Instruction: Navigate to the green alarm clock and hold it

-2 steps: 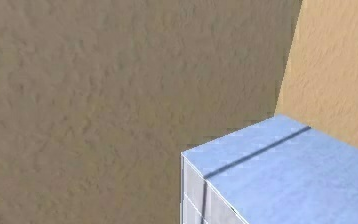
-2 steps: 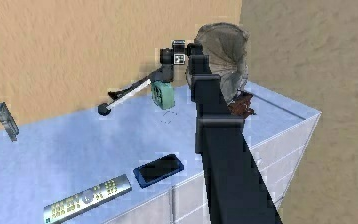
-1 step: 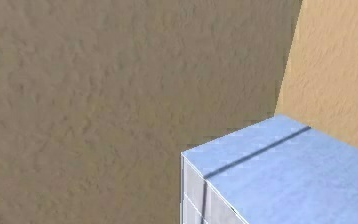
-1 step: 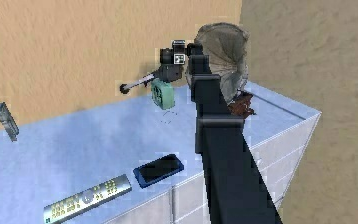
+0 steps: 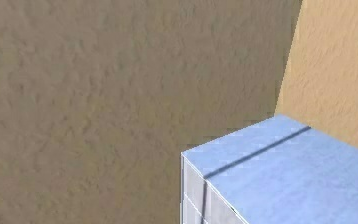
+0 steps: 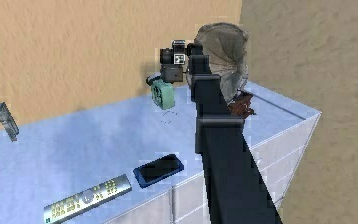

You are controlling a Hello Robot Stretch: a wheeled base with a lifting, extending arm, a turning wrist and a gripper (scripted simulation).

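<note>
Green alarm clock (image 6: pixel 165 95) at jaws; dark phone (image 6: pixel 158 170) on dresser (image 6: pixel 77 140).
</note>
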